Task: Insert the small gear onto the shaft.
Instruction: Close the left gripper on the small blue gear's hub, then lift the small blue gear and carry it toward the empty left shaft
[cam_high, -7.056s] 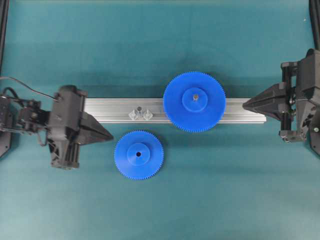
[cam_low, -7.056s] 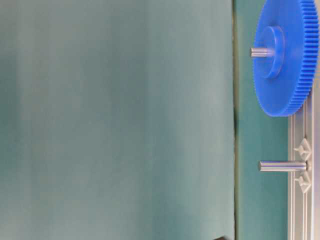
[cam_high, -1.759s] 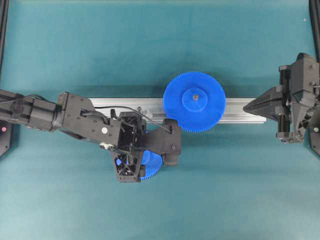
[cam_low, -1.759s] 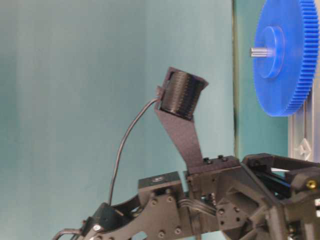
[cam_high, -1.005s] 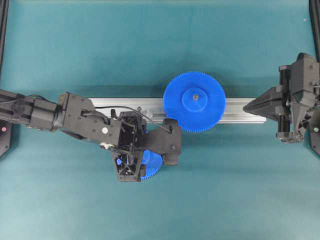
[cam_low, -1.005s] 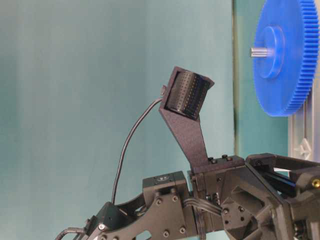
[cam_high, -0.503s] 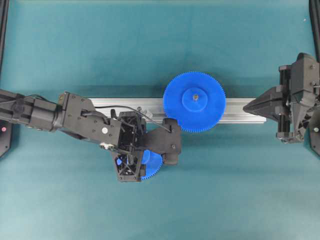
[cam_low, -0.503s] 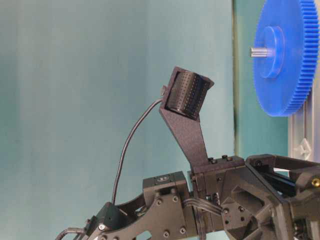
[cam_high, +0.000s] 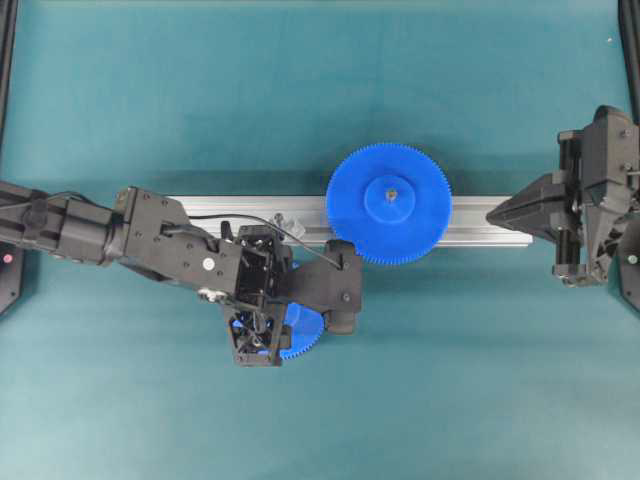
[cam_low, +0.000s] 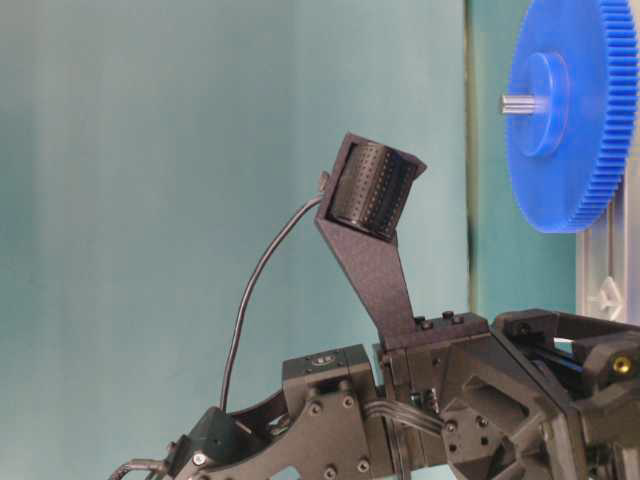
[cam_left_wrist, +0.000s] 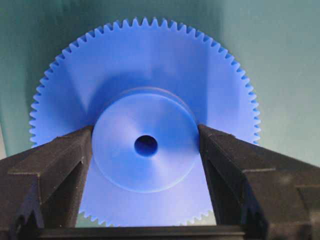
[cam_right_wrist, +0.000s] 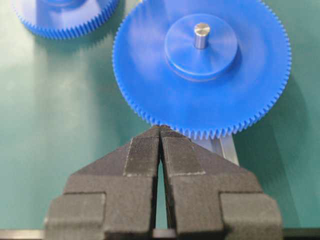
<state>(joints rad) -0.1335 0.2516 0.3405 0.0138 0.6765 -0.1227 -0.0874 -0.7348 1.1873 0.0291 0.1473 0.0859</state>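
Fingers (cam_left_wrist: 55, 165) of the left gripper (cam_left_wrist: 146, 150) stand on both sides of the raised hub of the small gear (cam_left_wrist: 150, 90), and in the left wrist view they touch the hub at left and right, so the gripper is grasping the small gear by its hub. The gear lies flat on the teal mat (cam_high: 320, 90), on the near side of the aluminium rail (cam_high: 480, 222). From overhead, the left arm covers most of it, and only a blue toothed edge (cam_high: 300, 330) shows under the gripper.

I cannot see the shaft clearly; only a bit of its clear mount (cam_high: 283, 219) shows on the rail, just beside the left arm's cable.

To the right on the same rail sits the larger blue gear (cam_high: 388, 204), with its own grey pin (cam_right_wrist: 201, 34) through the centre.

At the far right end of the rail, the right gripper (cam_right_wrist: 160, 134) has its two fingers pressed together and holds nothing. Its tips are well clear of the larger gear, above and to the right of it.
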